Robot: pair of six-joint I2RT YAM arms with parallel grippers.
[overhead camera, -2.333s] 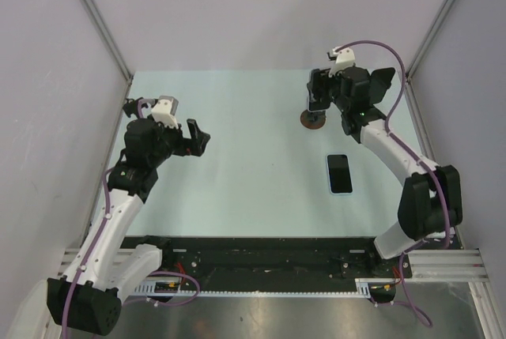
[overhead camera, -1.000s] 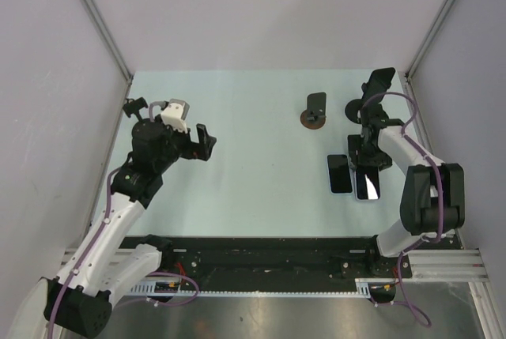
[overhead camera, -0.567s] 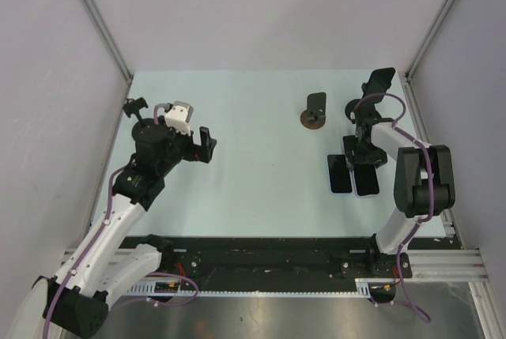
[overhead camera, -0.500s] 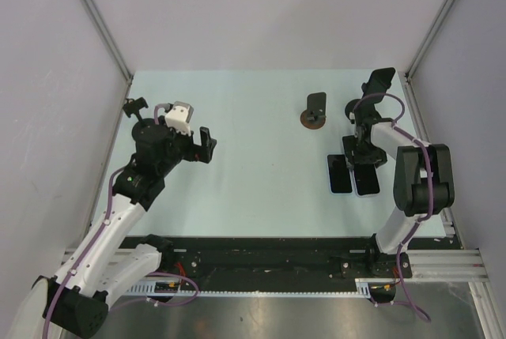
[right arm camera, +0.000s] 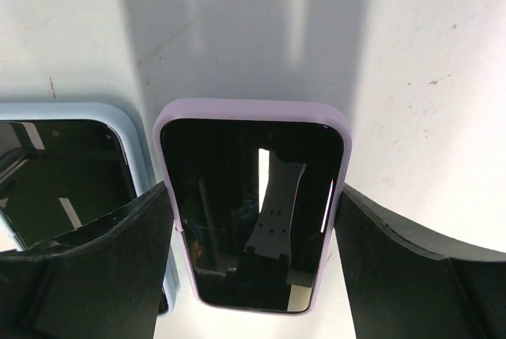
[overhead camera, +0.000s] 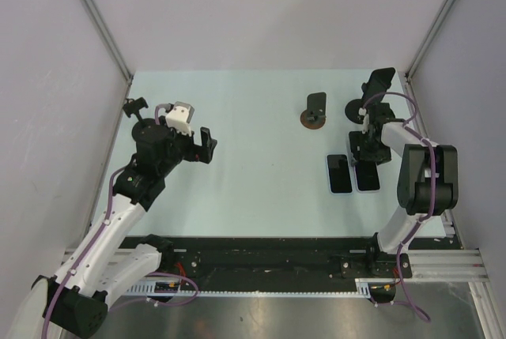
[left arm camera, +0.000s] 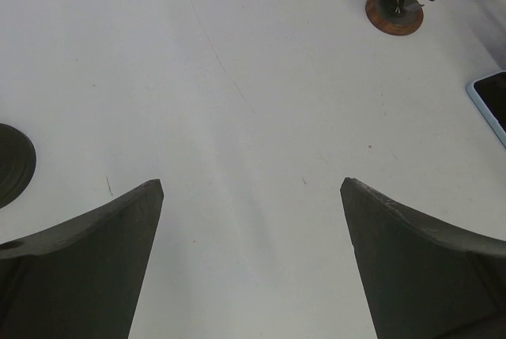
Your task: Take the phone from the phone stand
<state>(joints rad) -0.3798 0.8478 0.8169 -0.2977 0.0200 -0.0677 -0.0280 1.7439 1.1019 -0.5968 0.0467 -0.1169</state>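
My right gripper [right arm camera: 253,190] points straight down, clasping the phone [right arm camera: 253,220]; left gripper [left arm camera: 251,186] hovers raised, jaws wide.

Table [overhead camera: 237,118]: carried every item listed.
Phone stand [overhead camera: 315,111]: stood on the table; taken as reference.
Round base [overhead camera: 353,110]: sat on the table just right of the phone stand, apart from it.
First phone [overhead camera: 340,173]: lay flat, in front of the phone stand and slightly right.
Second phone [overhead camera: 367,179]: lay flat, in front of the phone stand and further right, just beside the first phone.
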